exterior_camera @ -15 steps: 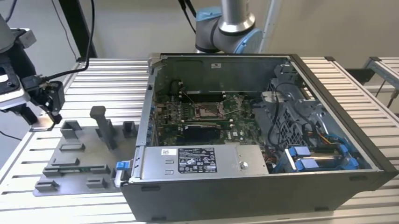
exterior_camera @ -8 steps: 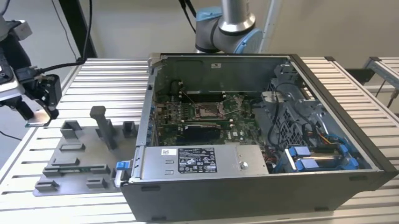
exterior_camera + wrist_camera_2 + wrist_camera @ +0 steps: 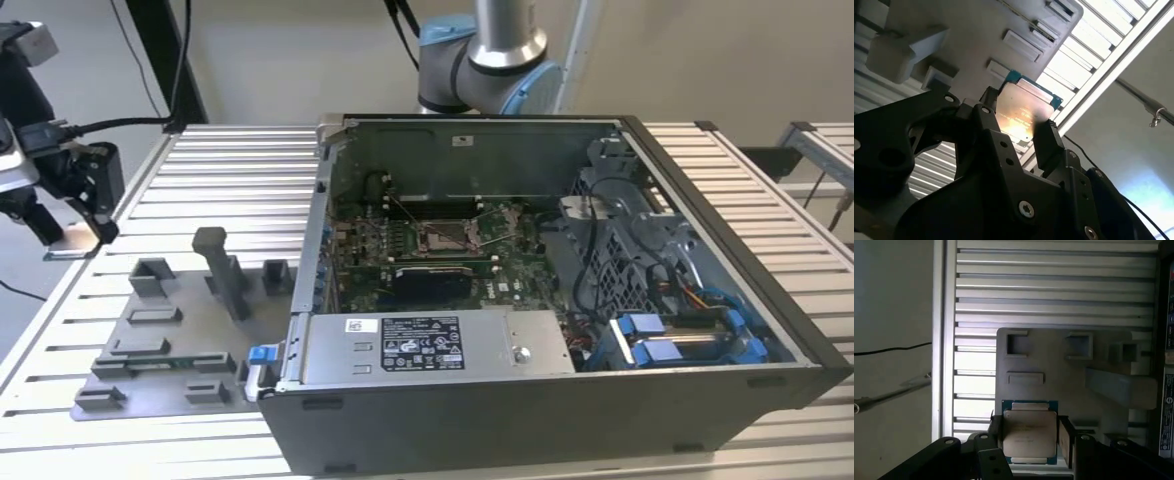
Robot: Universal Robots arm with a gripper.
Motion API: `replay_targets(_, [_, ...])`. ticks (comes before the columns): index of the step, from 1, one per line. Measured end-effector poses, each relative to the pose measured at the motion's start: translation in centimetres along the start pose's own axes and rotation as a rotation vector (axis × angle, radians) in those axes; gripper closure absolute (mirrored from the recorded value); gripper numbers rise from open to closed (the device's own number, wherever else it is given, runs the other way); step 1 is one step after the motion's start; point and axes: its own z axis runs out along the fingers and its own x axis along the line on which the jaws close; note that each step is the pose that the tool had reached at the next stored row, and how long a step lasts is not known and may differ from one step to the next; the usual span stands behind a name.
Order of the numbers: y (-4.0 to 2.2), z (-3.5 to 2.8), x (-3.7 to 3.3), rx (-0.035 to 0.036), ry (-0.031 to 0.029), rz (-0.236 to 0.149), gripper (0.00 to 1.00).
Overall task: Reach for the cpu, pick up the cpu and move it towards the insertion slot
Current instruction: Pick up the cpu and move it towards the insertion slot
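Where the black fingers (image 3: 996, 434) of the gripper (image 3: 1029, 441) press in from two opposite sides, the cpu (image 3: 1029, 432) is clamped between them: a thin square chip with a matte, pale silver lid and a blue-green rim. In the second wrist view a warm glare is caught on its lid. It is held in the air, clear of the grey plastic fixture plate (image 3: 1054, 375), whose flat surface is broken by square pockets, shallow rectangular recesses and upright blocks. The plate is laid on the counter (image 3: 227, 160), which is built of ribbed aluminium slats. In the exterior view the gripper is seen at the far left, near the plate and well apart from the computer case (image 3: 534, 425). That case, a dark grey metal shell lying open, holds a green motherboard (image 3: 350, 262). Into the board is set the insertion slot (image 3: 447, 232), a square silver frame with a thin wire lever and a dark centre. A grey metal box (image 3: 534, 345) with a white label is mounted along the near wall, and a drive cage (image 3: 667, 335) with blue tabs is housed at the exterior view's right end
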Motion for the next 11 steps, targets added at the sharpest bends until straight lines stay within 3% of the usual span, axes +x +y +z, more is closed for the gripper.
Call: replay_targets(11, [0.09,-2.50,0.00,0.0001,0.0000,0.000,1.00])
